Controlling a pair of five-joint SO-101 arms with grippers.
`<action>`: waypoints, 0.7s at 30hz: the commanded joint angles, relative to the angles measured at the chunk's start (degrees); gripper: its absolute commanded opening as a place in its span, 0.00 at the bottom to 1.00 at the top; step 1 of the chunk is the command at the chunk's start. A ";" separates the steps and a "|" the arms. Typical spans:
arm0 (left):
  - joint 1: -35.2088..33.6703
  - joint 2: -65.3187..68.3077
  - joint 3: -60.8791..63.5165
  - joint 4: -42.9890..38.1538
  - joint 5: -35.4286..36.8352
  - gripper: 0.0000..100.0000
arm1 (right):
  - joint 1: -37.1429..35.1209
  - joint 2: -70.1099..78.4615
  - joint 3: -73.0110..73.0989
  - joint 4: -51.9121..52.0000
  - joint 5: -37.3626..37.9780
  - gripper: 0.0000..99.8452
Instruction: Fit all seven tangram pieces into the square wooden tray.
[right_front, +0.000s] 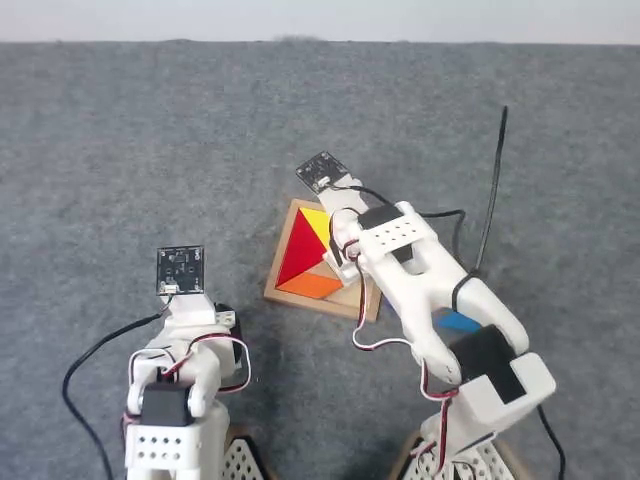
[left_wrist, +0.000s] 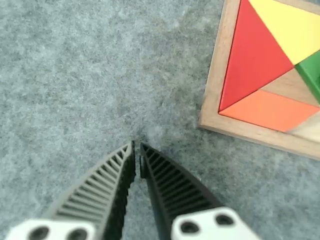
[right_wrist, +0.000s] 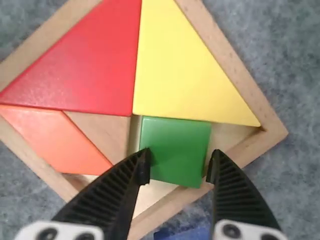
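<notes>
The right gripper (right_wrist: 178, 167) clasps the green square (right_wrist: 175, 150) by two opposite sides. The square lies in the tray (right_wrist: 234, 70) near the middle of one side, its corner over the rim, against the yellow triangle (right_wrist: 180, 70). The red triangle (right_wrist: 85, 65) adjoins the yellow one. The orange piece (right_wrist: 55, 140) lies along a tray edge, with bare wood between it and the square. A blue piece (right_front: 460, 322) lies on the table (right_front: 150, 130) beside the right arm. The left gripper (left_wrist: 137, 147) is pinched together on nothing, over the table just off the tray's edge.

The square wooden tray (right_wrist: 236, 75) lies on the grey carpeted table (right_front: 150, 130). In it, a red wooden triangle (right_wrist: 85, 65) sits beside a yellow wooden triangle (right_wrist: 180, 75), an orange wooden parallelogram (right_wrist: 55, 142) against the red one, a green wooden square (right_wrist: 176, 149) against the yellow.
</notes>
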 joint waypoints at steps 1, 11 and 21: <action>-0.35 -1.14 -0.75 0.26 -0.88 0.01 | -0.31 -6.99 1.14 -1.19 0.35 0.23; -0.35 -1.14 -0.75 0.26 -0.88 0.01 | 3.82 -17.71 11.08 -6.37 0.35 0.24; -0.35 -1.14 -0.75 0.26 -0.88 0.01 | 9.36 -10.59 5.89 -6.73 -3.43 0.03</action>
